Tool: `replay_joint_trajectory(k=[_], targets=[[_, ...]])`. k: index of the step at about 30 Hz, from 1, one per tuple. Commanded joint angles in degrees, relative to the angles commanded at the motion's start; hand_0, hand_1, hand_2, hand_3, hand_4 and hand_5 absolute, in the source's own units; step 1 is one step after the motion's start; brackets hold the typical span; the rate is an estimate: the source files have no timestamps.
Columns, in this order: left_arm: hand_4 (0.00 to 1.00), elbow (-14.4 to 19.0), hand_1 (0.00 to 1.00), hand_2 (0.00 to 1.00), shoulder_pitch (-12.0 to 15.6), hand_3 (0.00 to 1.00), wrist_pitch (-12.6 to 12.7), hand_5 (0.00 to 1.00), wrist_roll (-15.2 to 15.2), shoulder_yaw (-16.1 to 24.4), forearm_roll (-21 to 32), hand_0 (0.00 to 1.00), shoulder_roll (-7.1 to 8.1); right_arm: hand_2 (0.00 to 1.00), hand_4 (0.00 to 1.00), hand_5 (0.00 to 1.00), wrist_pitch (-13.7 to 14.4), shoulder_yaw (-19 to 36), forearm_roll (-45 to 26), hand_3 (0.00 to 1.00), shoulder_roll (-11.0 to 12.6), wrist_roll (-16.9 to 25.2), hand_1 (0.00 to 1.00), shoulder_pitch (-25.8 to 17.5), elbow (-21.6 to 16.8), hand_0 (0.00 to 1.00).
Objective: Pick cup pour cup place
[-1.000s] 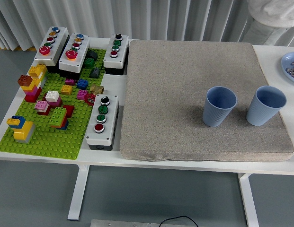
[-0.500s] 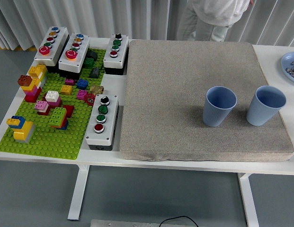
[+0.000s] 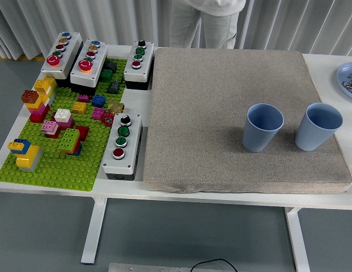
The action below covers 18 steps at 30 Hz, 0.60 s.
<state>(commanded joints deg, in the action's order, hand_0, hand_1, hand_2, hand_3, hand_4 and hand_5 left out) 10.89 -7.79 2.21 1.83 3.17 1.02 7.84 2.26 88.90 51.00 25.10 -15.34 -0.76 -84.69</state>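
**Person shifts left behind the table; cups unmoved**

Both blue cups stand upright on the grey mat (image 3: pixel 232 113), the left cup (image 3: pixel 263 127) near its middle right, the right cup (image 3: pixel 317 126) by its right edge, exactly as before. The person (image 3: pixel 207 20) beyond the mat's far edge has moved leftward. Only a dark fingertip of the right robot hand shows, at the right picture edge, so the hands' fingers cannot be judged.
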Motion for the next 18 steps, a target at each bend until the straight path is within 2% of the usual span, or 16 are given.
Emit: replay_joint_trajectory(k=[9, 18], targets=[[0.487, 0.02, 0.717, 0.728, 0.10, 0.625, 0.03, 0.925, 0.07, 0.15, -0.24, 0.696, 0.00, 0.878, 0.844, 0.414, 1.71, -3.35, 1.43, 0.910, -0.79, 0.34, 0.840, 0.35, -1.19, 0.900], [0.487, 0.04, 0.717, 0.728, 0.07, 0.624, 0.05, 0.925, 0.07, 0.25, -0.29, 0.697, -0.04, 0.878, 0.843, 0.413, 1.88, -3.35, 1.67, 0.909, -0.70, 0.32, 0.840, 1.14, -0.70, 0.901]])
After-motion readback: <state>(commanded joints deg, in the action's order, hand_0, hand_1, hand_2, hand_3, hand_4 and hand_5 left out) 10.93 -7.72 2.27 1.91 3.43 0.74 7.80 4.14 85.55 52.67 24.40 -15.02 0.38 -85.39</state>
